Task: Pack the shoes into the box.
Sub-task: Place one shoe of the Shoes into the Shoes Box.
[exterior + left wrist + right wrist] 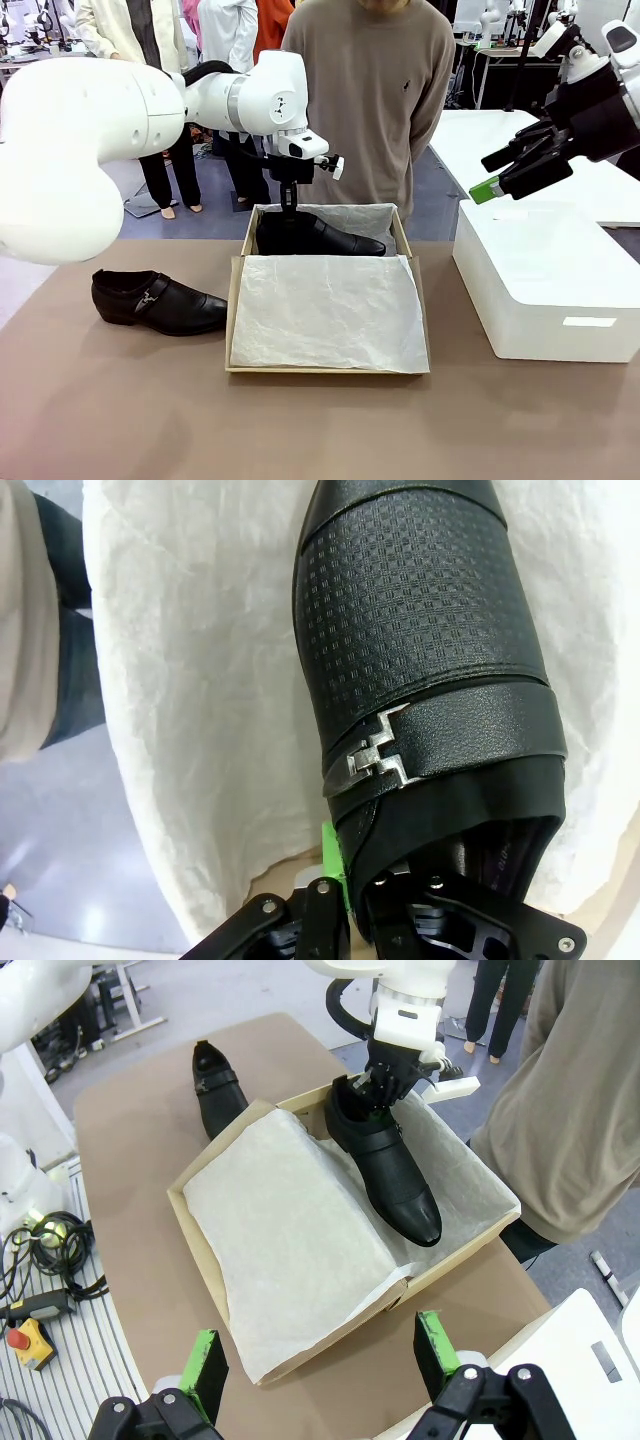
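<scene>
The tan cardboard box sits mid-table, with white tissue spread over its near half. One black shoe lies in the far half, toe pointing to the picture's right. My left gripper is shut on its heel collar. The left wrist view shows that shoe and its metal buckle over tissue, with the gripper pinching the rim. The second shoe lies on the table left of the box. My right gripper hangs open in the air at the right, with nothing between its green-padded fingers.
A large white box stands on the table's right side, under the right gripper. A person in a beige sweater stands close behind the cardboard box. Bare brown tabletop lies in front.
</scene>
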`<action>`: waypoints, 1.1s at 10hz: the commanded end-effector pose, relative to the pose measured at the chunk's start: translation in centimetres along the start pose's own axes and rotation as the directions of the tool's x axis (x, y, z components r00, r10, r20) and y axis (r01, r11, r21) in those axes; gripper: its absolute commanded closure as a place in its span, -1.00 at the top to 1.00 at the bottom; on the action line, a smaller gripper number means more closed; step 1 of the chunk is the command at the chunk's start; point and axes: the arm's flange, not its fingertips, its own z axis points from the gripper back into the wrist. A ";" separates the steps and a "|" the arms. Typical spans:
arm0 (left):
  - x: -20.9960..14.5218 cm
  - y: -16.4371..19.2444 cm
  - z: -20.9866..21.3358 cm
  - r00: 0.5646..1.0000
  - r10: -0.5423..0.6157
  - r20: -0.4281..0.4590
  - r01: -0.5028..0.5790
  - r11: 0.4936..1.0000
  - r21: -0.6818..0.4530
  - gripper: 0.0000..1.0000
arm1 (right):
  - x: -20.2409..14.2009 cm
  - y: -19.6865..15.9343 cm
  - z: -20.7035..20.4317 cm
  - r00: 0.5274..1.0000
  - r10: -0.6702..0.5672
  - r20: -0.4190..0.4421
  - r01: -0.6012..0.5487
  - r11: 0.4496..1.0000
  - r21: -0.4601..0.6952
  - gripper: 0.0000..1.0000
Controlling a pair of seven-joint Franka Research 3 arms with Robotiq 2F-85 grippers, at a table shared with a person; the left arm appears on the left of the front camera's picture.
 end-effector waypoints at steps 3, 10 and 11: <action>0.4 0.7 0.8 1.000 0.012 0.015 -0.012 1.000 -0.008 -0.88 | 0.1 -0.1 0.0 1.000 0.009 0.020 -0.009 1.000 0.012 1.00; 0.3 -2.0 4.8 0.999 0.025 0.042 -0.023 0.999 -0.033 1.00 | 0.1 -0.1 0.0 1.000 0.009 0.020 -0.009 1.000 0.012 1.00; 0.3 -2.3 5.5 0.999 0.027 0.044 -0.026 0.999 -0.029 1.00 | 0.1 -0.1 0.0 1.000 0.009 0.020 -0.009 1.000 0.012 1.00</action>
